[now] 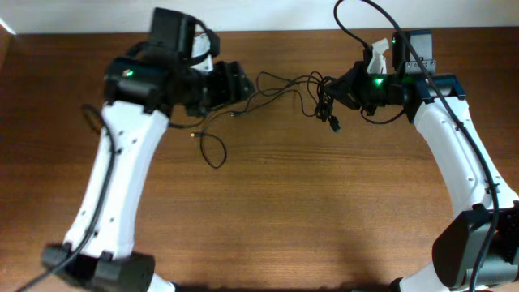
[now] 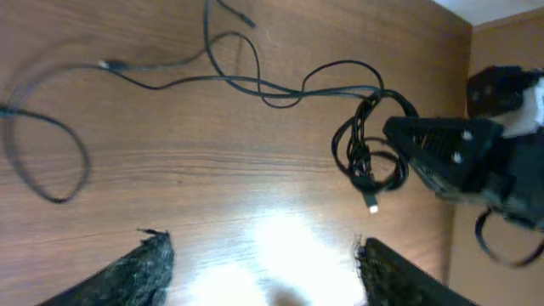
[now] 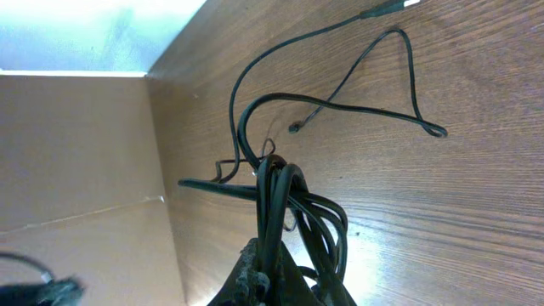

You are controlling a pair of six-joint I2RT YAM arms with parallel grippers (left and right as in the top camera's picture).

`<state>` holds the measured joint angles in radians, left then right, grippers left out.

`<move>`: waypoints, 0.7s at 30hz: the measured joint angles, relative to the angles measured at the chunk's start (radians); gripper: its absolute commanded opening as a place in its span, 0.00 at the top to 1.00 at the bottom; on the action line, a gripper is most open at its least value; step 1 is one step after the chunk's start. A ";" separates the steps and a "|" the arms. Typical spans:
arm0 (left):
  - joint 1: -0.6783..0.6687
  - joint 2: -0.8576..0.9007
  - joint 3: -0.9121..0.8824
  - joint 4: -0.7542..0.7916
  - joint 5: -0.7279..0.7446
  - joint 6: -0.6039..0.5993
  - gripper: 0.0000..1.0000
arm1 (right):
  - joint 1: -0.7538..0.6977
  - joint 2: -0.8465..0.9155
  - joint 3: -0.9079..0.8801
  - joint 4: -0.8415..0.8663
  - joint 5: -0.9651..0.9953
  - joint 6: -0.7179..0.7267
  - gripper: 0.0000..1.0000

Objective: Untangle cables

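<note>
Two white arms are leaning in over the brown wooden surface [image 1: 268,211], one from each side. The left gripper [image 2: 263,276] is standing wide open, its two dark fingers [image 2: 140,268] framing bare wood and holding nothing. The right gripper [image 3: 270,285] is pinching a bunched knot of the cables [image 3: 285,200], its jaws clamped tight on the loops. From that knot thin black strands are trailing leftwards across the surface, one curling into a loose loop near the left arm. At least three plug ends are showing in the left wrist view, with one silvery tip [image 2: 371,204] hanging just below the knot. How many separate cables are making up the tangle is hard to tell, since the strands are overlapping inside the bundle. The lower edge of the right wrist view is showing that gripper's fingertips.
</note>
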<state>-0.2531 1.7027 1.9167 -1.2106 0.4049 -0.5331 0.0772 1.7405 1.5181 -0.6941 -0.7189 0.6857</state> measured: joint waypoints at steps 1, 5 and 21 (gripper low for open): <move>-0.010 0.023 0.000 0.014 0.000 -0.020 0.23 | 0.000 0.000 0.000 0.000 -0.003 0.000 0.96; -0.036 0.112 0.000 0.064 0.003 -0.121 0.26 | 0.000 0.000 0.000 0.000 -0.006 0.000 0.96; -0.063 0.293 0.000 0.161 0.003 -0.922 0.19 | 0.000 0.000 0.000 0.000 -0.006 0.003 0.96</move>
<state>-0.3164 1.9953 1.9167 -1.0500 0.4084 -1.4551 0.0772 1.7405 1.5181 -0.6945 -0.7250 0.6891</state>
